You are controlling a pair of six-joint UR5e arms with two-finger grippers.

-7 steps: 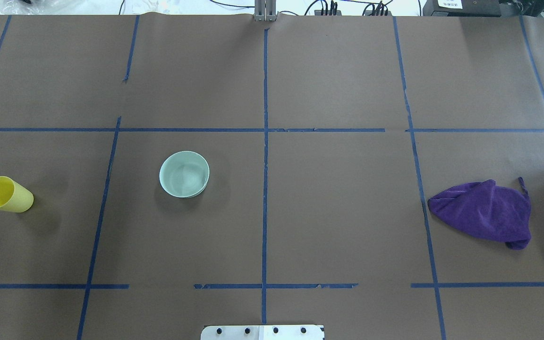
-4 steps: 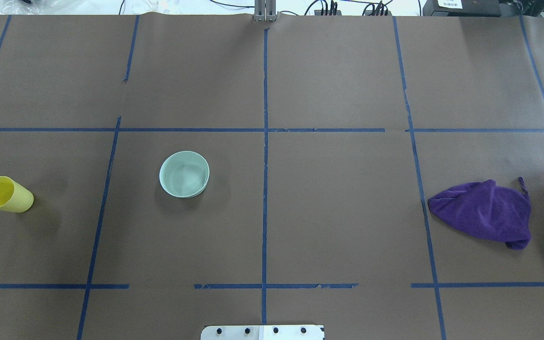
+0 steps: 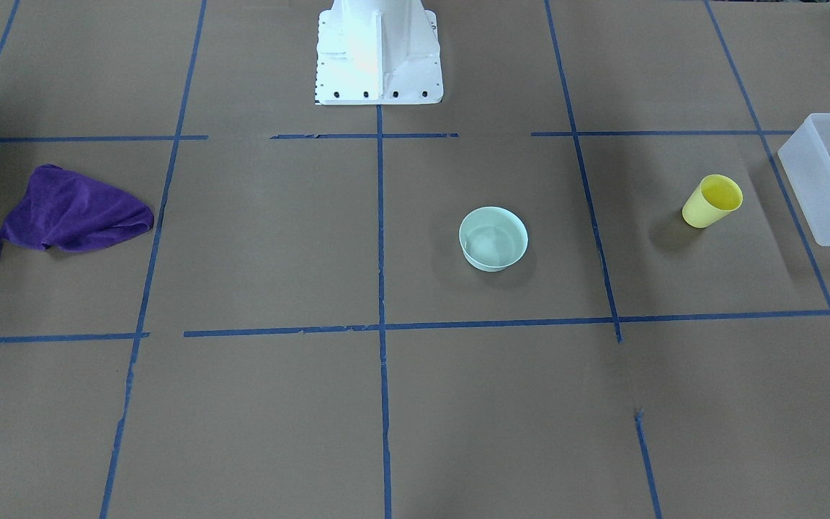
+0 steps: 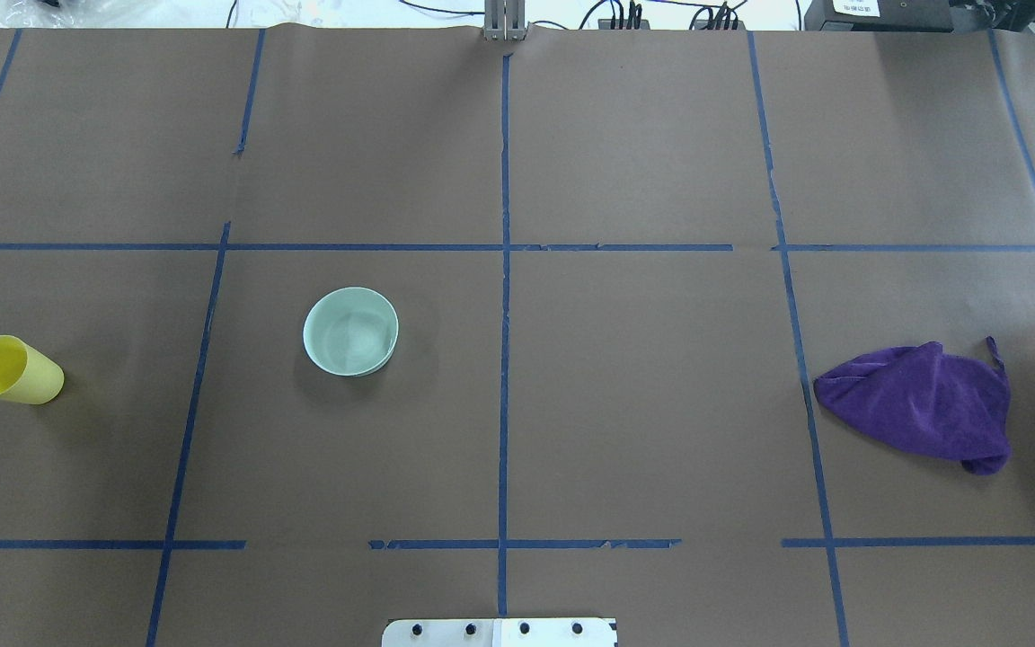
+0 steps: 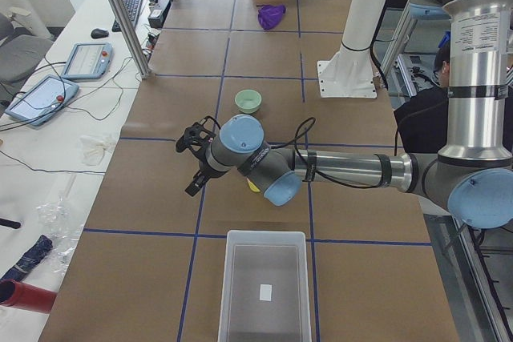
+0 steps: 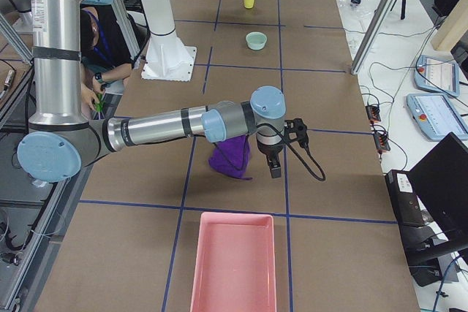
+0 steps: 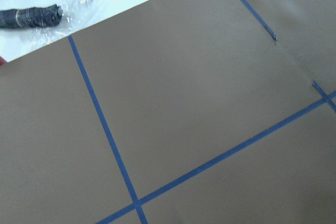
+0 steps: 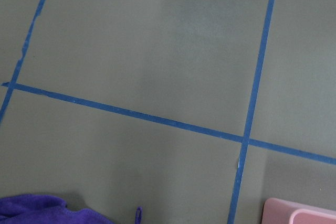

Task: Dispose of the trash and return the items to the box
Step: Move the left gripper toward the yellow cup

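The purple rag (image 4: 917, 404) lies crumpled at the table's right, also seen from the front (image 3: 73, 210). A mint-green bowl (image 4: 350, 331) stands upright left of centre. The yellow cup (image 4: 10, 370) stands at the far left, near the translucent box (image 3: 829, 176). My left gripper (image 5: 191, 164) hovers over the table beside the cup, which its arm mostly hides in the exterior left view. My right gripper (image 6: 284, 150) hangs just beyond the rag (image 6: 232, 157). Both grippers show only in the side views, so I cannot tell whether they are open or shut.
A pink tray (image 6: 232, 264) sits at the table's right end past the rag. The foot of a white post stands at the near middle edge. A person sits behind the robot (image 6: 99, 42). Tablets and cables lie on the bench beyond the far edge.
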